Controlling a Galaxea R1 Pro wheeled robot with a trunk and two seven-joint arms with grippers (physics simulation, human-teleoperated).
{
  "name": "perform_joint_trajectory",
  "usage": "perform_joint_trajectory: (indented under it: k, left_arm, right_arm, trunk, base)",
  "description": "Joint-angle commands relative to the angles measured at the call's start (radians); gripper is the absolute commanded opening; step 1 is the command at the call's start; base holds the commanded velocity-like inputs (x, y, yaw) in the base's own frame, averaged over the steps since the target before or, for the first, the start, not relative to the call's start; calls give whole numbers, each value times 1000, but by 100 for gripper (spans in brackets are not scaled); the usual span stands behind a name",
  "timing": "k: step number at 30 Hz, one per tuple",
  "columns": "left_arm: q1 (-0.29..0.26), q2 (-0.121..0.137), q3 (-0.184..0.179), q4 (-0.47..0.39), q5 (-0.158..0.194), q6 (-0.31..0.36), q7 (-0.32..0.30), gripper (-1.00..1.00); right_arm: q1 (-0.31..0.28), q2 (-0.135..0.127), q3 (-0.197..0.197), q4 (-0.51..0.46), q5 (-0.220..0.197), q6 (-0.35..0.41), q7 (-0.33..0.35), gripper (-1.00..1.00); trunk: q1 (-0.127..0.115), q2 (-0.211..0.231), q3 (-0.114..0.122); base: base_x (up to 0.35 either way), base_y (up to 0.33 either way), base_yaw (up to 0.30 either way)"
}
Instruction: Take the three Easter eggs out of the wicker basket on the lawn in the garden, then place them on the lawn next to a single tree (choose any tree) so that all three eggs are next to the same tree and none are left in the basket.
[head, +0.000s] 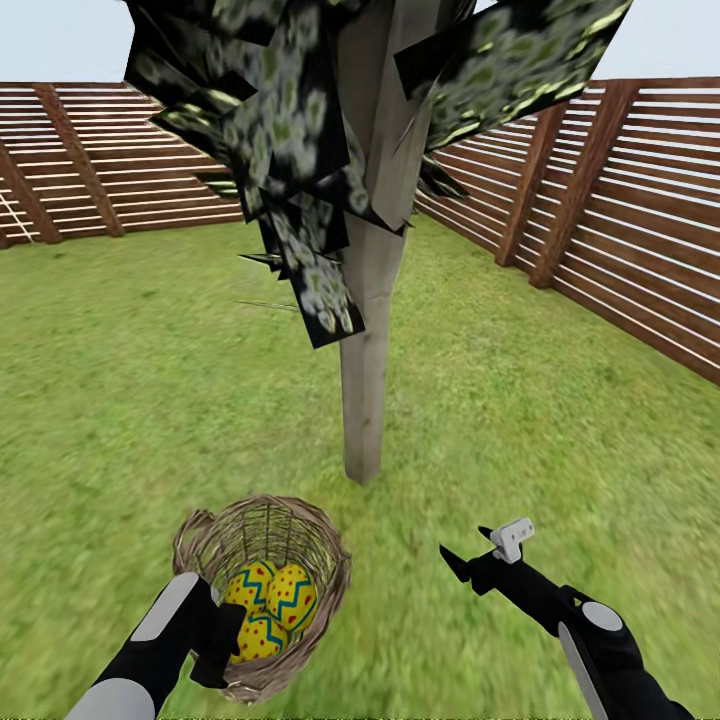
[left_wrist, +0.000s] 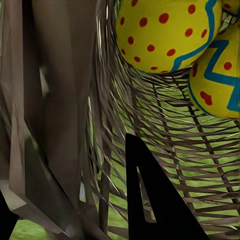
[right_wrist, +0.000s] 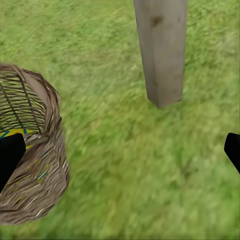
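Gripping the wicker basket (head: 262, 590) rim at 8 o'clock, the left gripper (head: 215, 640) held it before the tree (head: 365, 400); all three Easter eggs (head: 268, 605) sat inside. Right gripper (head: 480, 555) hung open. Tilting could've spilled them.

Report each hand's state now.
Left hand: shut on the wicker basket rim.
Right hand: open, empty, over the lawn.

Wicker basket (head: 325, 560): rough woven twigs, matt brown. Easter eggs (head: 268, 605): smooth, painted. Tree (head: 365, 390) trunk: smooth bare grey-brown wood. Fence (head: 620, 220) at 2 o'clock: slatted brown wood. Lawn (head: 130, 400): mottled matt grass.
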Motion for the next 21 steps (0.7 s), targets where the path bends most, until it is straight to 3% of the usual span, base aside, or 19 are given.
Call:
perform_joint_trajectory:
  k: [1,21]
  left_arm:
    - [-1,0,2,-1,1,9,5,-100]
    - [-1,-1,1,-13,1,10,-8,-100]
  right_arm:
    - [-1,0,-2,-1,0,7,5,100]
    - [-1,0,-3,-1,0,-5,7,100]
  trunk:
    - [4,-8,-6]
    - [81,-148,-100]
  base:
    - [0,0,0]
    - [0,0,0]
